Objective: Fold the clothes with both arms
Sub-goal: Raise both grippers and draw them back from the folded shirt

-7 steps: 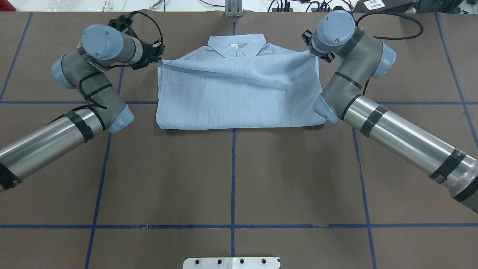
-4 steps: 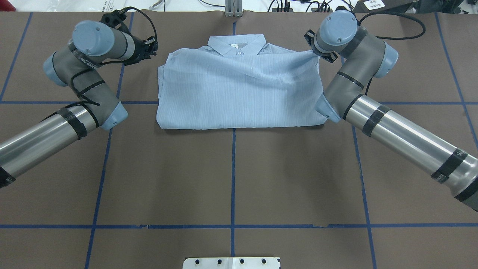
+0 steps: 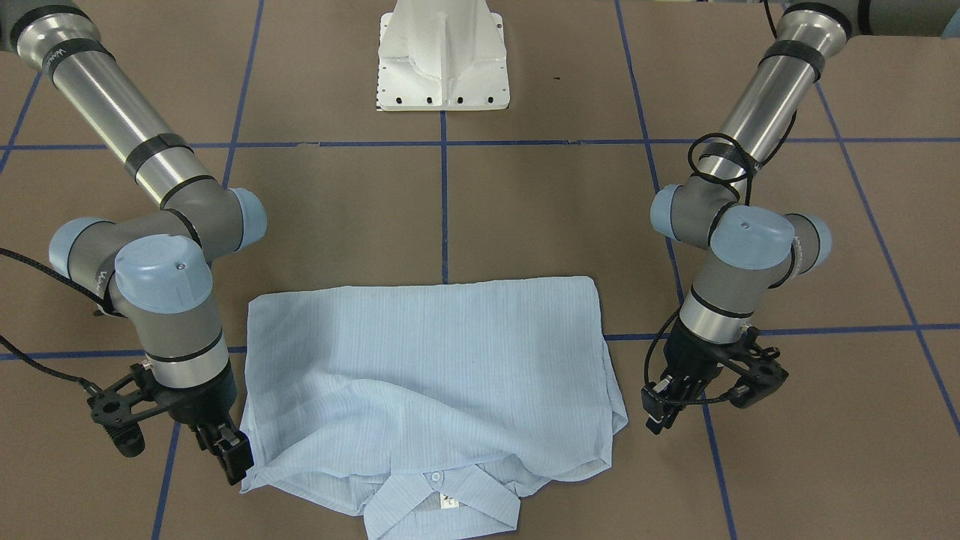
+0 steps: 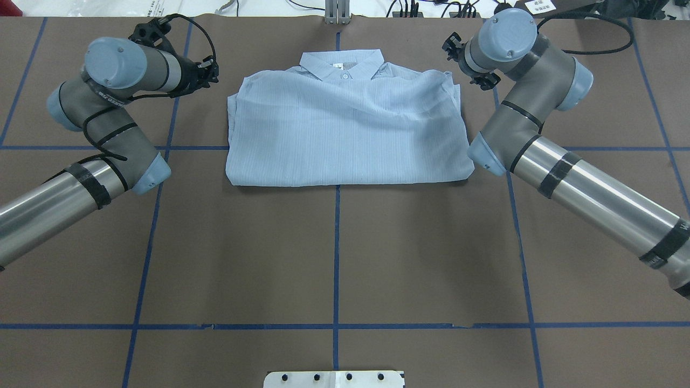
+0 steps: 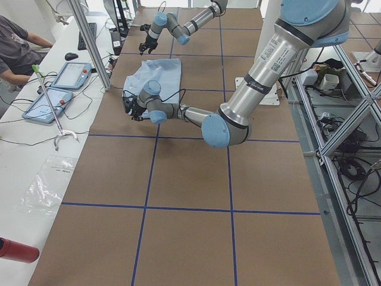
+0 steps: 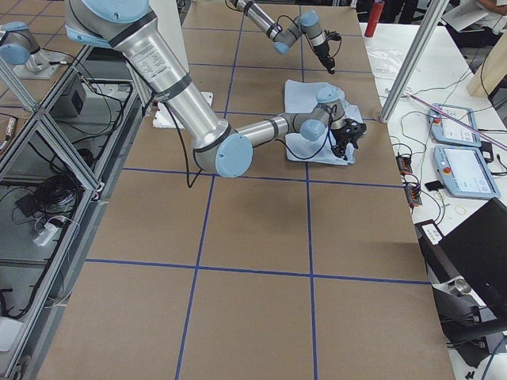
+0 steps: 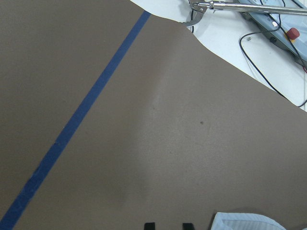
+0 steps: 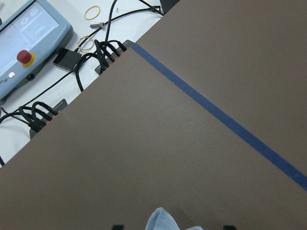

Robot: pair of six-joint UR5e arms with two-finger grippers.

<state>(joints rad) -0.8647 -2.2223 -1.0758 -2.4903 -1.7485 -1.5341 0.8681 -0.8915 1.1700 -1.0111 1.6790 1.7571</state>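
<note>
The pale-blue shirt (image 4: 345, 134) lies folded in half on the brown table, collar (image 4: 341, 63) at the far edge. It also shows in the front view (image 3: 427, 360). My left gripper (image 3: 660, 409) hangs beside the shirt's left far corner, apart from it. Its fingertips (image 7: 149, 225) stand a little apart over bare table, open and empty. My right gripper (image 3: 229, 450) hovers at the shirt's right far corner. Its fingers (image 8: 229, 226) are wide apart, with the corner of the shirt (image 8: 165, 221) lying loose below them.
The white pedestal base (image 3: 444, 60) stands at the near middle edge. Blue tape lines (image 4: 336, 253) cross the table. Beyond the far edge are cables (image 8: 105, 52), teach pendants (image 5: 71, 74) and an aluminium post (image 5: 89, 42). A person (image 5: 18, 42) sits at the side bench.
Both grippers have let go of the shirt's far corners. The left drew away to the left, the right up and to the far right. The folded layer has settled flat.
</note>
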